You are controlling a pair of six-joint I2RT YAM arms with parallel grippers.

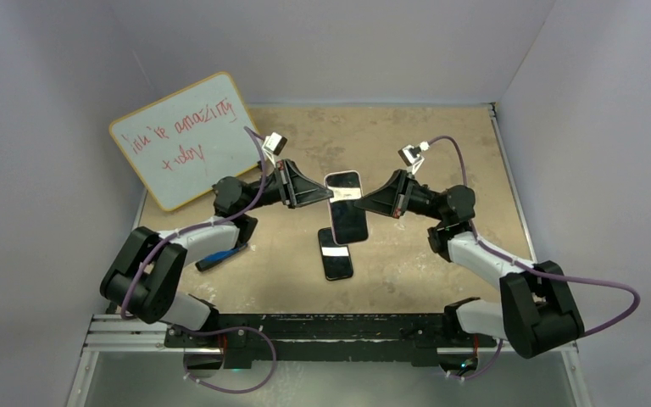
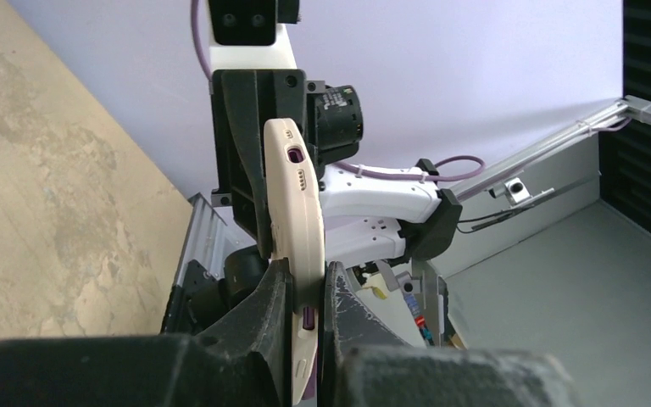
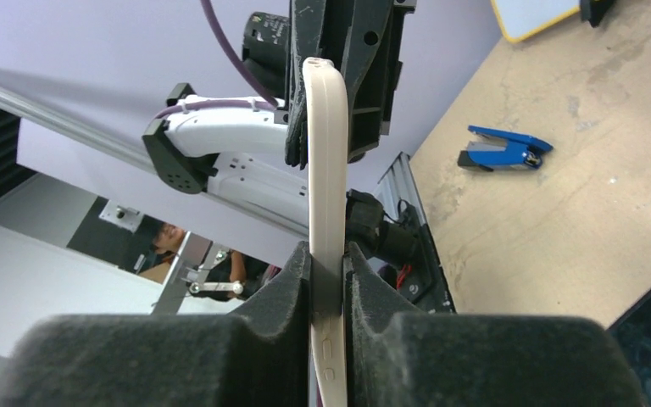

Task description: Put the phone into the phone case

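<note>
Bridging left pincer, right pincer: phone case, gripped at 2 edges.

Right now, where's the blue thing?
Top view: the blue thing lies on the table's left side, beside the left arm, nearer than the whiteboard.

Even diffuse overhead light, top view bright and sharp, faint soft shadows on table, colours muted, right wrist view: pads of right gripper blurred at 6 o'clock, background crisp.
</note>
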